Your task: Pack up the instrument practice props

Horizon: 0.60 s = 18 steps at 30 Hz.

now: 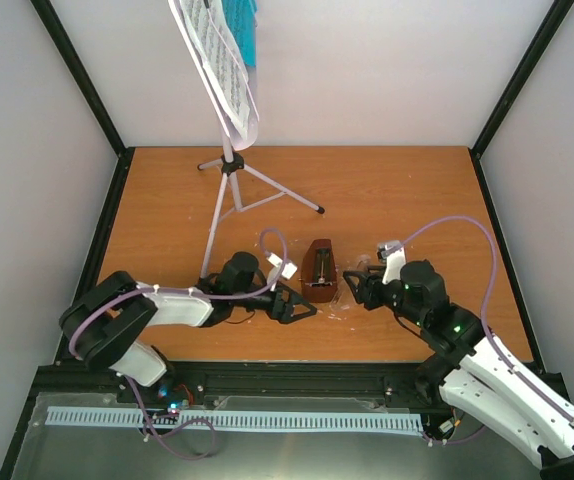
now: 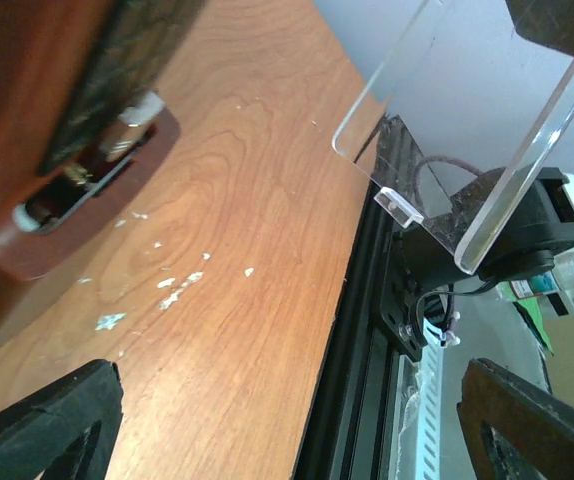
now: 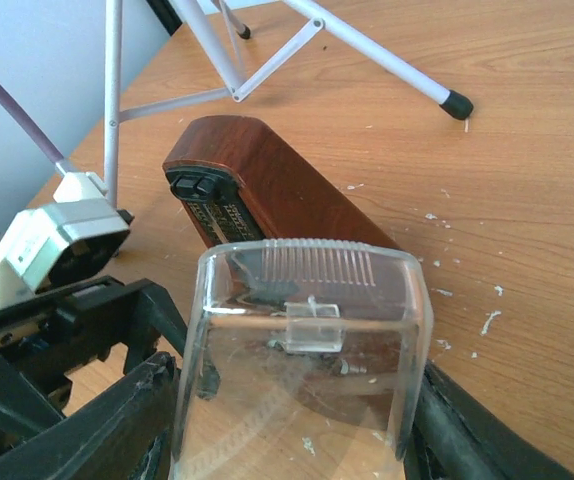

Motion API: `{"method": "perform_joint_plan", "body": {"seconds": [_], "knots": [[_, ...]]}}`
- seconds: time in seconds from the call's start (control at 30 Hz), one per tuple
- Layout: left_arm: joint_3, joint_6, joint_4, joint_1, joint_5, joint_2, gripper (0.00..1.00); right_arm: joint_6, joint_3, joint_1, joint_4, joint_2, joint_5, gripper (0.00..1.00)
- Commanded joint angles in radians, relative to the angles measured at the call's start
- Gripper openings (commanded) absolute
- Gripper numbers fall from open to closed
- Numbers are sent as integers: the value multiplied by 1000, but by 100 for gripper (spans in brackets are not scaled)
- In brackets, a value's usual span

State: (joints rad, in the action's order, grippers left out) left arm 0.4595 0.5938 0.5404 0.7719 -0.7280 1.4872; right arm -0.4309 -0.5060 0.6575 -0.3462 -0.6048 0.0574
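The small brown metronome (image 1: 319, 270) stands on the wooden table, its face showing in the right wrist view (image 3: 267, 190). My right gripper (image 1: 359, 285) is just right of it, shut on the metronome's clear cover (image 3: 307, 350), which stands between the two fingers (image 3: 97, 420). My left gripper (image 1: 292, 303) sits low at the metronome's left, open, with only bare table between its fingers (image 2: 47, 420); the metronome's base (image 2: 57, 130) and the cover (image 2: 487, 130) show ahead of it. At the back the tripod music stand (image 1: 229, 190) carries white sheet music (image 1: 222, 70) and a teal booklet (image 1: 242, 30).
A stand leg (image 3: 387, 60) with a black foot runs behind the metronome. White flecks (image 2: 172, 285) dot the wood. The table's black front rail (image 2: 362, 330) and a white slotted strip (image 1: 237, 420) lie near the arm bases. Grey walls enclose three sides.
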Motion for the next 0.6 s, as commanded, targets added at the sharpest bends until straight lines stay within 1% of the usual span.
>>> {"method": "perform_joint_plan", "body": {"seconds": [0.0,0.17,0.3,0.37,0.47,0.57], "knots": [[57,-22,139,48,-17,55,92,-19,-11,8,-39,41,-54,55],[88,-2,193,71,-21,116,92,-18,5,8,-43,71,-82,55],[64,9,212,72,24,88,92,3,-25,8,-88,56,-95,56],[50,2,186,71,51,44,92,7,-26,8,-93,61,-109,56],[29,-22,105,71,116,-43,94,-4,-7,8,-65,74,-115,56],[28,-37,-2,68,194,-70,95,-19,14,8,-34,80,-105,56]]}}
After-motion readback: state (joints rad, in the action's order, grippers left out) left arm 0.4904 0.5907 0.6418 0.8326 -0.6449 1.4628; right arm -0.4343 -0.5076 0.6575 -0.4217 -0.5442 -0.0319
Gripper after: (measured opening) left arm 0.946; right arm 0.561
